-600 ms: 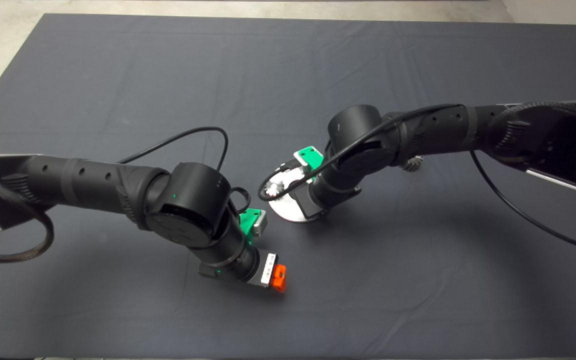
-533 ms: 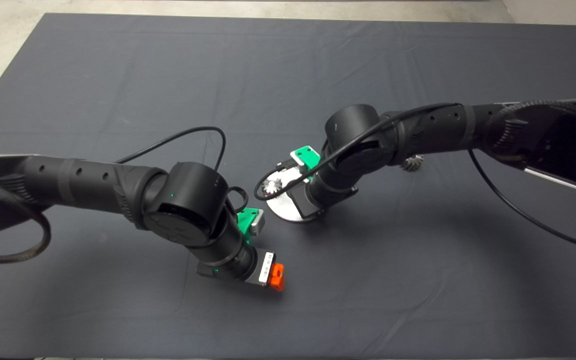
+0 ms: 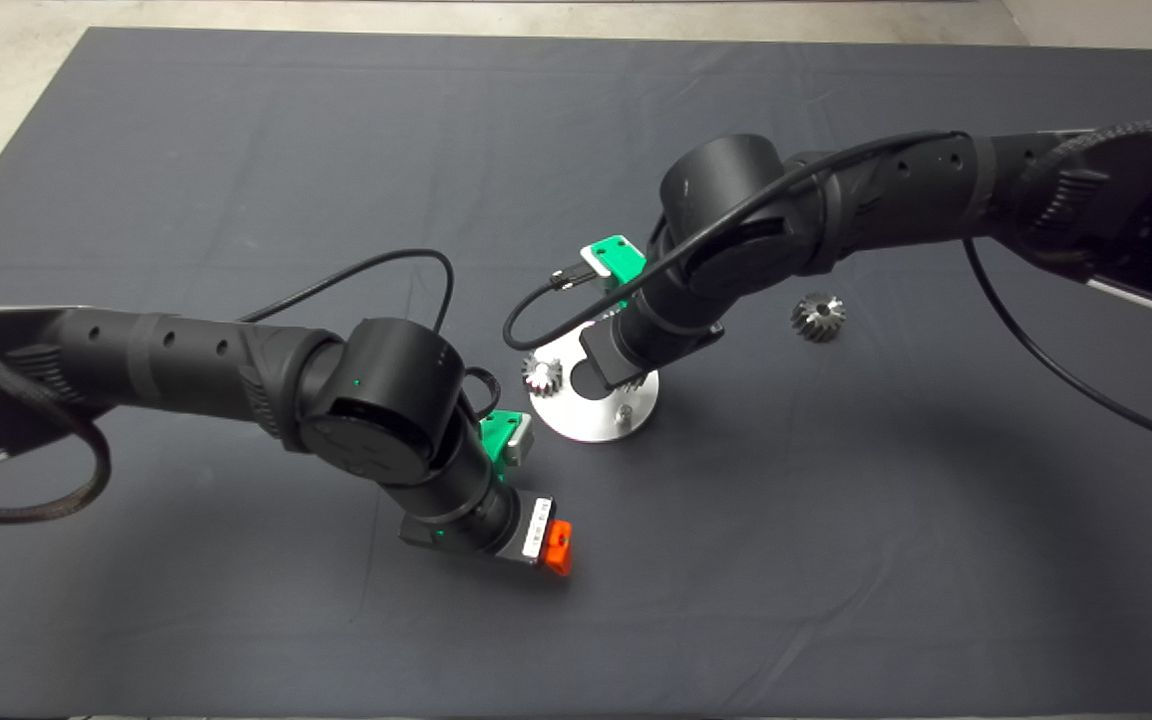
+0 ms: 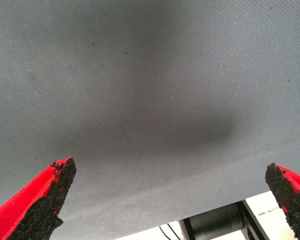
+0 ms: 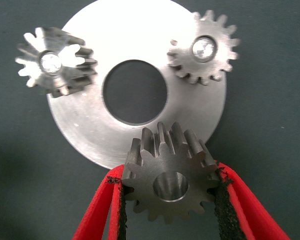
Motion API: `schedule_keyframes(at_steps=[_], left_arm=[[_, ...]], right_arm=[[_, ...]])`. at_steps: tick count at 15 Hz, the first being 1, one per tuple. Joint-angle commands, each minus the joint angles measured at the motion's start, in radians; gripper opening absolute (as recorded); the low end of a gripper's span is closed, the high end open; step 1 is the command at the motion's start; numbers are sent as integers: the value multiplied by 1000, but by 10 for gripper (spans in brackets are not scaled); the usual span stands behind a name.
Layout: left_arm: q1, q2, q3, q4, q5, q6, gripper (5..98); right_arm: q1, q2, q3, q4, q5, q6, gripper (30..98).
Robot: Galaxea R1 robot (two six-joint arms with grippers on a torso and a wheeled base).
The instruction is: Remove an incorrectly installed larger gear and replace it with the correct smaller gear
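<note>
My right gripper (image 5: 169, 176) is shut on the smaller gear (image 5: 170, 182), a grey toothed gear with a round centre hole, held clear above the rim of the round silver plate (image 5: 90, 135). In the head view this gripper (image 3: 626, 375) hangs over the plate (image 3: 586, 418), beside a bare peg (image 3: 624, 410). Two small silver gears (image 5: 52, 62) (image 5: 204, 50) sit on pegs on the plate. The larger gear (image 3: 818, 316), dark grey, lies on the mat to the right of the plate. My left gripper (image 3: 558, 548) stands open over bare mat, near and left of the plate.
A black cable (image 3: 536, 310) loops from the right wrist over the plate's far side. In the left wrist view my left gripper (image 4: 170, 200) has only mat between its fingers, with the mat's near edge and floor beyond.
The right arm has risen from the plate with the gear in its fingers, uncovering the plate, a bare peg and the dark gear on the mat. The left arm has barely moved.
</note>
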Motion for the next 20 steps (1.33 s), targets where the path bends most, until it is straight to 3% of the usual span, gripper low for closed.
schedule_keyframes(at_steps=[1, 4, 11, 14, 20], left_arm=[[-16, -2, 2, 7, 3, 5, 977], [-16, -2, 5, 7, 3, 4, 977], [-16, 4, 3, 7, 2, 2, 977], [-17, 5, -4, 7, -14, 4, 977], [-18, 16, -10, 7, -14, 5, 977]], right_arm=[[37, -20, 37, 11, -84, 8, 359], [35, -29, 37, 11, -84, 8, 360], [-49, -17, -63, 62, -87, 5, 363], [-49, -17, -77, 76, -87, 2, 363], [-49, -12, -80, 82, -87, 1, 363]])
